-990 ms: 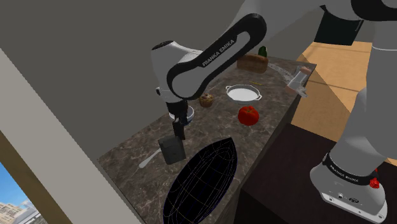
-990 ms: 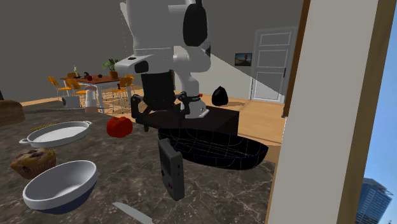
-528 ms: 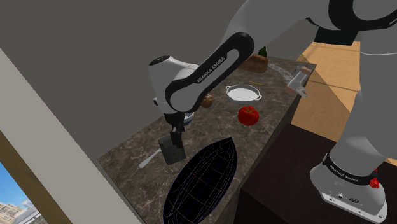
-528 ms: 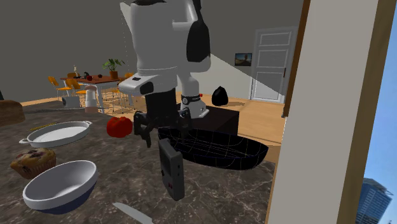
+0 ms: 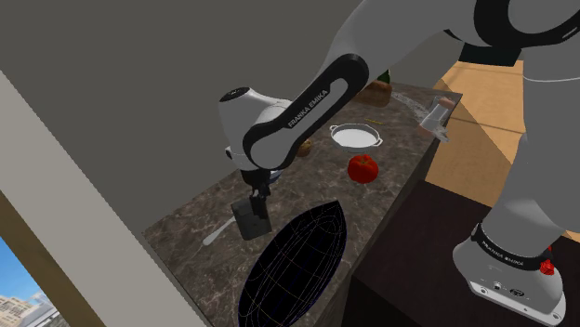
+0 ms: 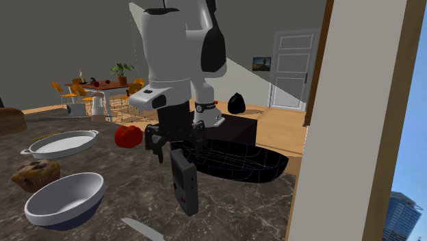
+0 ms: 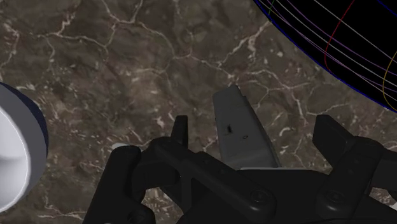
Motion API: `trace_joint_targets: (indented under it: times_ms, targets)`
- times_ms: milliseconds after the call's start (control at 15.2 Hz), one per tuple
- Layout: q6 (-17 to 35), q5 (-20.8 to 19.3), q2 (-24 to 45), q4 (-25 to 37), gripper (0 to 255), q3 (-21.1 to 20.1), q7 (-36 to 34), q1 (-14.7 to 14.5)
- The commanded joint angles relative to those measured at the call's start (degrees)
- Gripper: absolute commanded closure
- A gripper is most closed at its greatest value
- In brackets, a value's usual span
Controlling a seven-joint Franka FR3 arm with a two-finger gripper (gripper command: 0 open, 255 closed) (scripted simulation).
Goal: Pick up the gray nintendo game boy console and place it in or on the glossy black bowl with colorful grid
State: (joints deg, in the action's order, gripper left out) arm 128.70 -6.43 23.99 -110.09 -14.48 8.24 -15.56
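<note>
The gray Game Boy console (image 5: 249, 217) (image 6: 185, 182) stands upright on its edge on the dark marble counter (image 5: 307, 186). My gripper (image 5: 257, 191) (image 6: 176, 142) hangs just above its top end, open. In the wrist view the console (image 7: 239, 127) rises between the two fingers (image 7: 182, 132) with a gap on each side, and neither touches it. The glossy black bowl with colored grid lines (image 5: 297, 265) (image 6: 236, 163) (image 7: 331, 38) lies right beside the console, toward the counter's front edge.
A grey-white bowl (image 6: 65, 198) (image 7: 13, 159) and a muffin (image 6: 34, 174) sit close by. Farther along are a red tomato (image 5: 362, 168) (image 6: 128, 135) and a white baking dish (image 5: 356, 137) (image 6: 58, 144). A knife (image 6: 144, 229) lies near the console.
The arm has lowered, bringing the open gripper down from well above the console to just over its top. The console and bowl have not moved.
</note>
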Motion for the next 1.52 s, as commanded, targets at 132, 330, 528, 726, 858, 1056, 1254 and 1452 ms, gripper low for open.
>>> trace_joint_targets:
  times_ms: [132, 330, 528, 726, 858, 1056, 1254, 1452]
  targets:
    - [0.01, 0.0, 0.01, -0.01, 255, 0.0, 0.0, 0.0]
    - [0.03, 0.0, 0.0, -0.02, 255, 0.0, 0.0, 0.0]
    - [0.06, -0.01, 0.0, -0.05, 255, 0.0, -0.01, 0.0]
    - [-0.59, 0.16, -0.48, 0.12, 255, -0.08, 0.09, 0.06]
    - [-1.81, 0.47, -1.43, 0.43, 255, -0.24, 0.28, 0.18]
    - [-3.67, 0.93, -2.79, 0.97, 255, -0.46, 0.55, 0.34]
    - [-5.57, 1.36, -4.07, 1.63, 255, -0.65, 0.8, 0.48]
    - [-7.5, 1.77, -5.27, 2.4, 255, -0.81, 1.04, 0.6]
